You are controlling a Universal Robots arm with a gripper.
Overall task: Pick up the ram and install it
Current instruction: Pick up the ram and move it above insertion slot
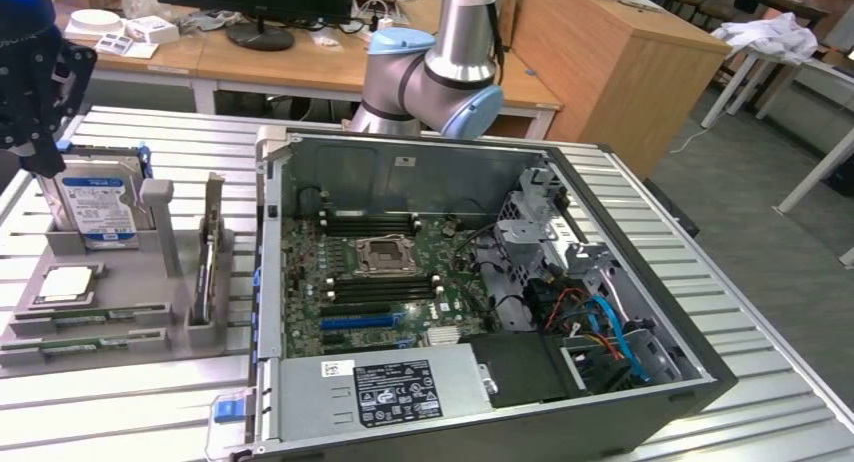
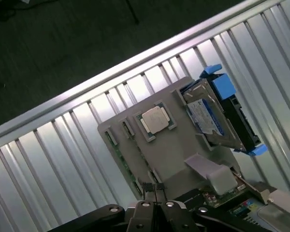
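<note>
Green edges are all that shows of the ram [image 1: 88,317]: two thin sticks lie sunk in slots along the near side of the holder [image 1: 160,217], at nine o'clock from the open case [image 1: 467,282] in the exterior view. In the wrist view the ram [image 2: 121,155] is a narrow strip at the rim of the holder [image 2: 174,159], its chips hard to make out. The gripper [image 1: 44,160] hangs at eleven o'clock from the case, over the holder's far end and well apart from the ram. Its body is cut off by the picture's edge, and it overlaps the top of the upright hard drive [image 1: 100,207]. In the wrist view the gripper [image 2: 154,198] has its jaws pressed together with nothing between them. A silver CPU [image 2: 157,120] sits in the holder between drive and ram. The arm [image 1: 447,62] is cut off below its elbow. Ribbed metal slats form the worktop [image 1: 134,412]; wooden desks [image 1: 601,52] stand behind it, and grey floor [image 1: 787,272] lies at three o'clock.
</note>
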